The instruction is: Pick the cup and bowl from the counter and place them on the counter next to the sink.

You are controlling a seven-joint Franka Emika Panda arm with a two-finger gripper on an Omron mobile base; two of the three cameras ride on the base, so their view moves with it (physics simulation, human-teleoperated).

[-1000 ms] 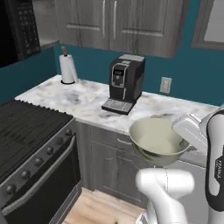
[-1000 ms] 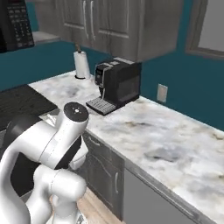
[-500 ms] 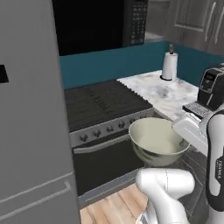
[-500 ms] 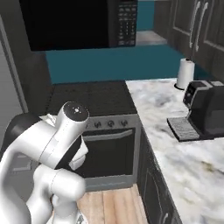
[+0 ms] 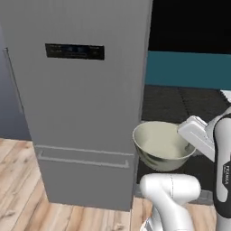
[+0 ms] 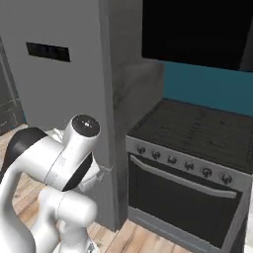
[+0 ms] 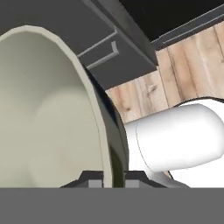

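We hold the bowl (image 7: 48, 109) by its rim: in the hand view our pincer (image 7: 107, 177) is clenched on it, one fingertip (image 7: 91, 176) inside against the cream wall and the other outside against the dark outer wall. The bowl is up in the air, carried in front of our arm, its mouth facing up in the left base view (image 5: 162, 145) (the pincer itself is mostly hidden there behind the white hand). Below the bowl lies a wooden floor (image 5: 20, 180). Just past the bowl stands a tall grey fridge (image 5: 81, 99) with a dark panel (image 5: 74, 51) high on its door and a drawer handle low down. Beside the fridge, farther off, sits a black stove (image 6: 192, 163) with a row of knobs (image 6: 180, 164) and an oven door, against a teal wall (image 6: 207, 89).
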